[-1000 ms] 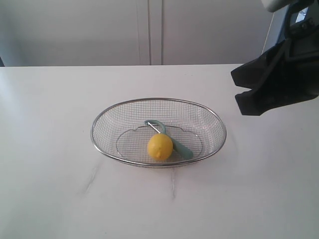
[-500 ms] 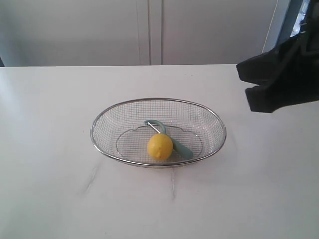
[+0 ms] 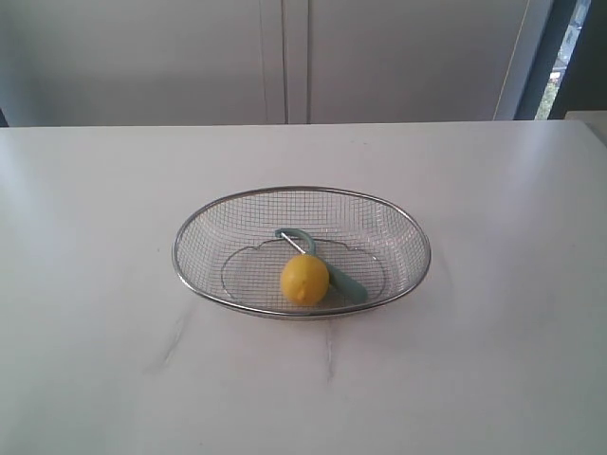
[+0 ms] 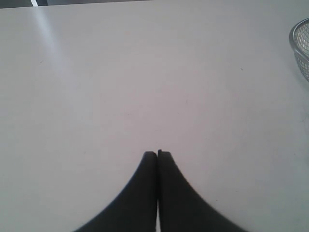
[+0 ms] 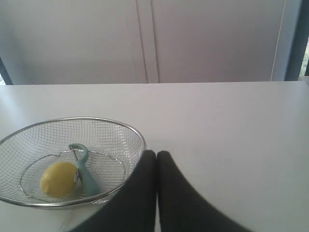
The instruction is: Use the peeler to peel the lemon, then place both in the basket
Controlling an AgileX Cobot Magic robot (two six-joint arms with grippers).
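Lemon is lying against peeler inside basket on tabletop; left gripper and right gripper are hovering, jaws pressed together, empty.

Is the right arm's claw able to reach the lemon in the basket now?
Probably yes: the lemon lies uncovered in the open-topped basket, the peeler beside it, nothing above. The shut right claw must open first.

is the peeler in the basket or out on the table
In. The peeler lies on the mesh floor of the basket, inside its rim, with the lemon covering its middle in the exterior view.
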